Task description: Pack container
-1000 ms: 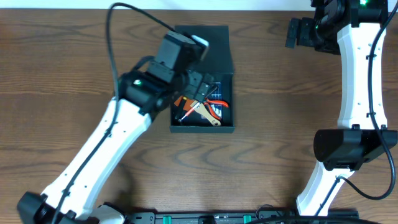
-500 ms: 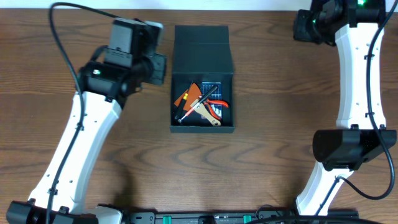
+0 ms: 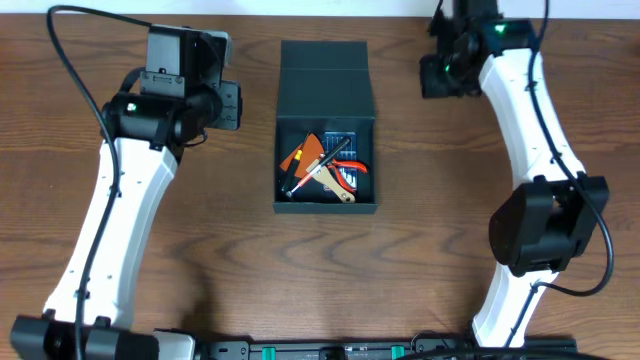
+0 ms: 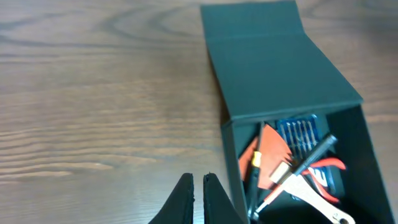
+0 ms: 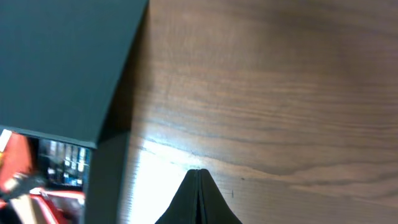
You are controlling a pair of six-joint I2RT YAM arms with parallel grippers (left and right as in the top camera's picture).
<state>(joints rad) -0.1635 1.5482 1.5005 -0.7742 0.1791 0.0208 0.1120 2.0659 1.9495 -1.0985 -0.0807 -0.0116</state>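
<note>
The dark teal container [image 3: 325, 80] stands in the middle of the table, its flap lid folded back toward the far side. Inside lie an orange piece [image 3: 311, 148], red-handled pliers [image 3: 345, 178] and a small blue case [image 3: 345, 143]. My left gripper [image 3: 232, 105] hangs shut and empty just left of the container. In the left wrist view its tips [image 4: 198, 177] sit over bare wood beside the container's wall [image 4: 231, 162]. My right gripper [image 3: 432, 80] is shut and empty to the right of the lid. Its tips [image 5: 198, 171] hover over wood near the lid [image 5: 62, 62].
Brown wooden tabletop [image 3: 197, 303] lies all round the container. A black rail [image 3: 330, 350] runs along the near edge. Both white arms reach in from the near side, one on each flank of the container.
My left gripper came away from above the container, moved left and shut. My right gripper shut too and swung left, closer to the lid.
</note>
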